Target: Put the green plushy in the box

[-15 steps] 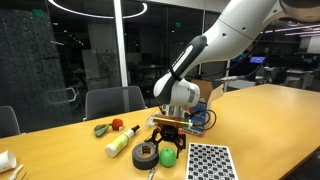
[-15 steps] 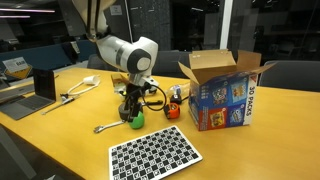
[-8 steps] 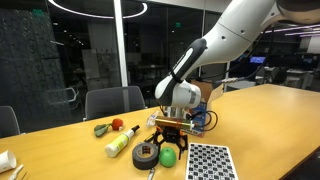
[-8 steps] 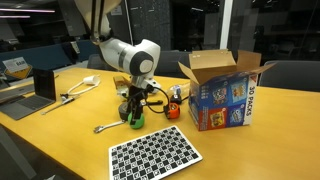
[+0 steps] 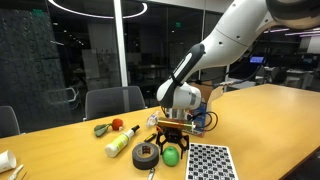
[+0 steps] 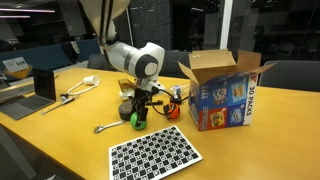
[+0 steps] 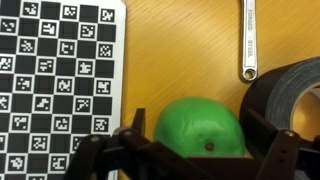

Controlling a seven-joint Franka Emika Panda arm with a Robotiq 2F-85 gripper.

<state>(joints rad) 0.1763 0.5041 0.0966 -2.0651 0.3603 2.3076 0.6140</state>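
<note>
The green plushy [image 7: 200, 128] is a bright green soft ball lying on the wooden table. It shows in both exterior views [image 5: 171, 155] [image 6: 137, 120]. My gripper [image 7: 198, 142] is open and lowered over it, with one finger on each side of the ball and a small gap at both sides. The gripper also shows in both exterior views [image 5: 170, 141] [image 6: 138, 111]. The box [image 6: 225, 95] is a blue and white carton with open brown flaps, standing apart from the plushy; in an exterior view it [image 5: 203, 110] is mostly hidden behind my arm.
A black tape roll [image 7: 290, 95] [image 5: 146, 154] lies right beside the plushy. A checkerboard sheet [image 7: 55, 80] [image 6: 155, 153] lies on its other side. A wrench [image 7: 248, 40], a pale cylinder [image 5: 120, 142] and an olive object with a red part [image 5: 106, 128] lie nearby.
My gripper has come down a little lower around the green plushy. The plushy has shifted slightly toward the checkerboard, and the other things have not moved.
</note>
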